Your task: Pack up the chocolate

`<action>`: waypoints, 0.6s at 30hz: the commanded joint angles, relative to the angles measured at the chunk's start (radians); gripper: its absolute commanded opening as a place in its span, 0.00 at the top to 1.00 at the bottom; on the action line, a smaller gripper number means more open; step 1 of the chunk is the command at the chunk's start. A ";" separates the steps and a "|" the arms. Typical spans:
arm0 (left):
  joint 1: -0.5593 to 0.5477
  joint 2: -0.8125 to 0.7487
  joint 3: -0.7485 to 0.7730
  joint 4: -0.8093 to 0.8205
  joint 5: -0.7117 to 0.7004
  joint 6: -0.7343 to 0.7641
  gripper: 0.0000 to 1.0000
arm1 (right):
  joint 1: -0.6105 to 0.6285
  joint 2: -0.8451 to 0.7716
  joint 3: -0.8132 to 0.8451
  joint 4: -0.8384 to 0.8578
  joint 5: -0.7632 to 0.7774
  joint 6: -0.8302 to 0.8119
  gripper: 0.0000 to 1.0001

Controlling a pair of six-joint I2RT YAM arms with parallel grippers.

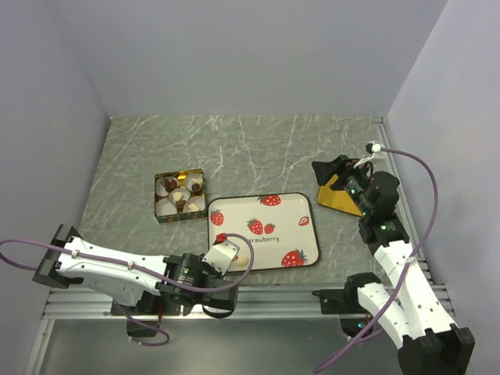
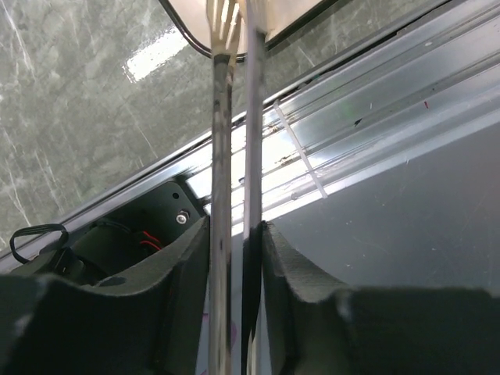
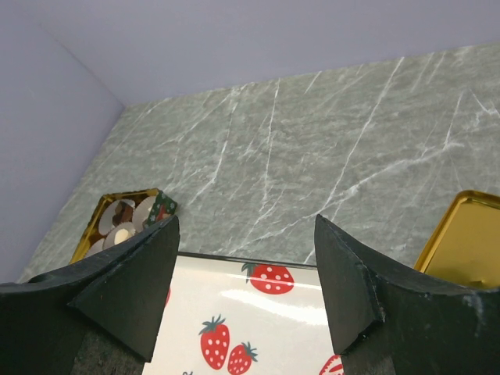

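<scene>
Left wrist: left tool clamped on tongs (tips over tray); right tool wide, empty.

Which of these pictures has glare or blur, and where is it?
Left wrist view: a white glare patch on the grey marble tabletop, and the thin metal tongs look soft up close. Right wrist view: a pale sheen on the white strawberry-print tray. Top view: even light, no harsh shadows.

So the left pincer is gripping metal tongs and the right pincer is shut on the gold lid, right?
Not quite. The left pincer does grip the metal tongs, but the right pincer is open and holds nothing. The right wrist view shows its jaws wide apart, with the gold lid off to one side.
</scene>
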 commanded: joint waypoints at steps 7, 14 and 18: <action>-0.010 0.008 0.025 -0.025 -0.022 -0.035 0.75 | 0.011 -0.010 0.047 0.029 -0.004 -0.014 0.24; 0.005 0.011 0.039 -0.012 -0.105 -0.040 0.76 | 0.014 -0.003 0.047 0.032 -0.009 -0.012 0.24; 0.054 -0.012 0.022 0.040 -0.136 0.011 0.76 | 0.014 0.000 0.049 0.033 -0.009 -0.012 0.24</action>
